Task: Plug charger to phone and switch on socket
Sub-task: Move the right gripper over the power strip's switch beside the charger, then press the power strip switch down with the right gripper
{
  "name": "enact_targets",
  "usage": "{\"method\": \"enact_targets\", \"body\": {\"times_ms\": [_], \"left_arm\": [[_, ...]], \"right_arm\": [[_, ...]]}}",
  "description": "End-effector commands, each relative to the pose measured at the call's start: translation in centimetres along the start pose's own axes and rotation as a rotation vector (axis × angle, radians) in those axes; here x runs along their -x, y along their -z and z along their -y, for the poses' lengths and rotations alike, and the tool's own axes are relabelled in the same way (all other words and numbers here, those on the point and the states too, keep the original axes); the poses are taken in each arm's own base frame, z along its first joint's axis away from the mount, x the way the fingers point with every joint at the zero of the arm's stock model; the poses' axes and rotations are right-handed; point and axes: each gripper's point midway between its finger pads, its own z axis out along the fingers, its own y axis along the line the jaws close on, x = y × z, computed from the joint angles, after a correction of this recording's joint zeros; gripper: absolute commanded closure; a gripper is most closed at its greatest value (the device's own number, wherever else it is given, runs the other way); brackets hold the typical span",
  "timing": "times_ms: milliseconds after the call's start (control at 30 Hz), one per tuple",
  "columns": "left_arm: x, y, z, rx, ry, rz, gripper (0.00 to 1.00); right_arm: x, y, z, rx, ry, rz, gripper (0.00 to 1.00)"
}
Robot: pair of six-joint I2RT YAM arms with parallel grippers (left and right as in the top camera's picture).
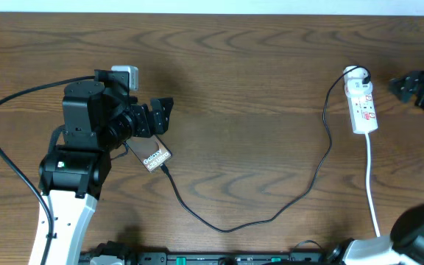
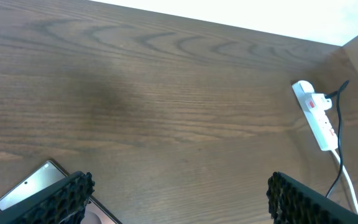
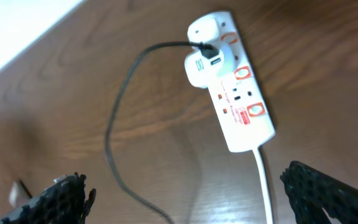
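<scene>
- Phone (image 1: 153,157) lies flat and at an angle on the table (image 1: 256,88), left of centre. Its white-lettered end points toward the near edge. Its other end is hidden under the left arm in the overhead view.
- Charger (image 1: 227,228): the tip meets the phone's lettered end, but I cannot tell whether it is fully seated. From there the black cable loops toward the near edge, curves right and climbs to the socket.
- Socket (image 1: 363,103) lies on the right side of the table, well apart from the phone.
- A white adapter (image 3: 204,65) sits in the socket's far outlet, and the charger cable comes out of it.
- A white lead (image 1: 372,184) runs from the socket's near end toward the near edge.
- The socket's switches are marked red. On or off cannot be told.
- Left gripper (image 2: 179,199) hangs over the phone with its fingers spread wide and nothing between them. The wrist view shows a corner of the phone beside one finger.
- Right gripper (image 3: 194,196) is near the socket, to its right, and not touching it. Its fingers are spread wide and hold nothing.
</scene>
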Motion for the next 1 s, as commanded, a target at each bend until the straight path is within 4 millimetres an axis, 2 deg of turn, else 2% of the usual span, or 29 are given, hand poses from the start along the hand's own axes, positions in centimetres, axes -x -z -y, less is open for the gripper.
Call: {"method": "enact_targets", "body": {"times_ms": [0, 233, 500, 967], "left_arm": [[1.3, 0.5, 0.1, 0.014, -0.010, 0.037, 0.08], [1.2, 0.5, 0.1, 0.014, -0.011, 0.037, 0.07], [1.1, 0.5, 0.1, 0.015, -0.009, 0.033, 0.08], [0.6, 0.4, -0.2, 0.028, -0.002, 0.013, 0.08]], "right_arm": [[0.5, -2.2, 0.4, 0.073, 0.108, -0.015, 0.01], [0.7, -7.3, 3.4, 0.100, 0.079, -0.055, 0.01], [0.7, -11.0, 3.0, 0.133, 0.118, -0.075, 0.01], [0.9, -13.3, 2.3, 0.062, 0.201, -0.092, 0.01]]}}
